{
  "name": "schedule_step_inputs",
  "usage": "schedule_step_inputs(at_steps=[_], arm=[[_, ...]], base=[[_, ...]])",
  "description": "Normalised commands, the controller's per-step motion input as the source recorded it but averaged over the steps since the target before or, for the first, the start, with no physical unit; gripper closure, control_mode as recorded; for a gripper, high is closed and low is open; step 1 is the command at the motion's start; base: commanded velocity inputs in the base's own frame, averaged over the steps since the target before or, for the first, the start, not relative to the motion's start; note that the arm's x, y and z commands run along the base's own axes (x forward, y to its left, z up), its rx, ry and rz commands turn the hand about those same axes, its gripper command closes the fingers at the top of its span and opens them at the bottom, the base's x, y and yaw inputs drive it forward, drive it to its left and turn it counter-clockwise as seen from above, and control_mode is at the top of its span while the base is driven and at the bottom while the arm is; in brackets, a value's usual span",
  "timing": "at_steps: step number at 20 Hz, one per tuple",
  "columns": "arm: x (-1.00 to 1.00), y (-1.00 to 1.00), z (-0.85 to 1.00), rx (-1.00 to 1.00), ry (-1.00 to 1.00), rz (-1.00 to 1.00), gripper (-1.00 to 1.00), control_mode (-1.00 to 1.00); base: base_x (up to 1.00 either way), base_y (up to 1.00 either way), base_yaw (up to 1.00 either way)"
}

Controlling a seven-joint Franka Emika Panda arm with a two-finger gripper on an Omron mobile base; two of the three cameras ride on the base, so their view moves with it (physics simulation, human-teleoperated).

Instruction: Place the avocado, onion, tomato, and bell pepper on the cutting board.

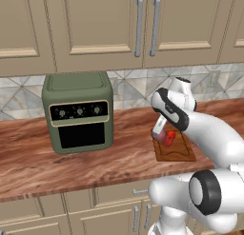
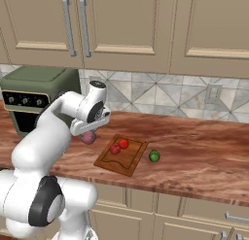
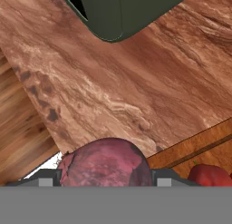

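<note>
My gripper [image 2: 89, 133] is shut on the onion [image 2: 88, 137], a dull pinkish-purple ball, and holds it over the counter just left of the cutting board [image 2: 127, 162]. In the hand view the onion [image 3: 105, 165] sits between the two fingertips of the gripper [image 3: 107, 179], with the board's corner [image 3: 206, 141] to its right. On the board lie the deep red bell pepper [image 2: 115, 149] and the brighter tomato [image 2: 123, 144]. The green avocado [image 2: 154, 156] rests on the counter just off the board's right edge.
A green toaster oven [image 1: 78, 112] stands on the counter left of the board, its dark corner [image 3: 118, 14] ahead of the hand. Wall cabinets hang above. The counter's front edge [image 3: 31, 109] runs close to the gripper.
</note>
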Motion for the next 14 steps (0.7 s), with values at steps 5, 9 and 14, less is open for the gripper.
schedule_step_inputs(at_steps=[5,9,14], arm=[[-0.77,-0.46,0.12,-0.01,0.0,-0.08,1.0,-1.0],[-0.45,-0.38,0.0,0.0,0.0,-0.05,1.0,-1.0],[-0.11,-0.44,0.0,0.0,0.0,-0.01,1.0,-1.0]], base=[[0.0,0.0,0.0],[0.0,0.0,0.0],[0.0,0.0,0.0]])
